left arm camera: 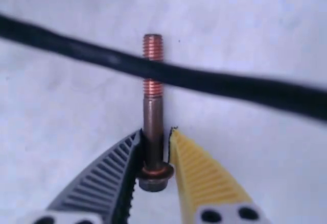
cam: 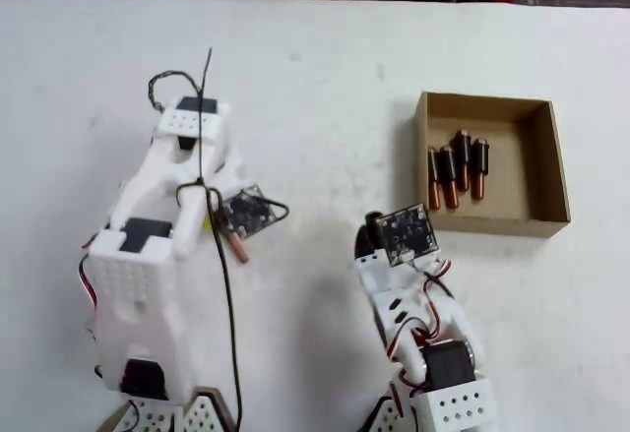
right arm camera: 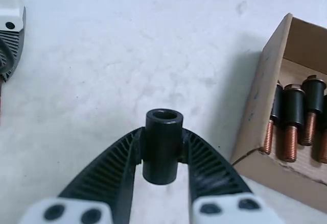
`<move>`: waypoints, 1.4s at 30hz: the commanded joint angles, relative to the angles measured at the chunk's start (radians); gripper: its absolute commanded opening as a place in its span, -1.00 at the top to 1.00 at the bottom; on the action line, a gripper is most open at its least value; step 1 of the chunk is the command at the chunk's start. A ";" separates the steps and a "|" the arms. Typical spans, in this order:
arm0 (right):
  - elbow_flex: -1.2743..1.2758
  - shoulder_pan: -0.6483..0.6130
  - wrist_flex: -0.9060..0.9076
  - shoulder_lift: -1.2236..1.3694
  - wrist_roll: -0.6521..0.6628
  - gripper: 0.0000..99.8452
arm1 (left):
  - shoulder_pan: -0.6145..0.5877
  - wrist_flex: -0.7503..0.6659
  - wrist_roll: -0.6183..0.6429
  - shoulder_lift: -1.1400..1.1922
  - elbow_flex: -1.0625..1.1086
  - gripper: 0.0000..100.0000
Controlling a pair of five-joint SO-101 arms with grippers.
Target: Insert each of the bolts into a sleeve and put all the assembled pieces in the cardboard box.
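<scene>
the left claw [left arm camera: 155, 133] pinches a copper bolt [left arm camera: 153, 113]. the right claw [right arm camera: 162, 133] squeezes a black sleeve [right arm camera: 162, 150] near the box [cam: 492, 222].

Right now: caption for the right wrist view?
Right end effector grips a black sleeve near the cardboard box holding assembled bolts.

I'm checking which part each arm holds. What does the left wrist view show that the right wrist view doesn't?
Left wrist view: a copper bolt clamped near its head in the left gripper, a black cable crossing in front. Right wrist view: a black sleeve clamped in the right gripper, plus the cardboard box holding assembled pieces. Both: the white table.
</scene>
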 commanded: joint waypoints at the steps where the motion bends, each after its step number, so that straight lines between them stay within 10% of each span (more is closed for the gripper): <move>1: -0.008 0.010 -0.024 -0.013 0.000 0.96 | 0.008 0.032 -0.014 -0.015 -0.015 0.76; 29: 0.002 0.004 -0.024 -0.013 0.115 0.96 | -0.005 0.259 -0.011 -0.016 -0.321 0.77; 42: 0.003 0.004 -0.024 -0.013 0.115 0.96 | 0.015 0.261 0.281 -0.061 -0.465 0.77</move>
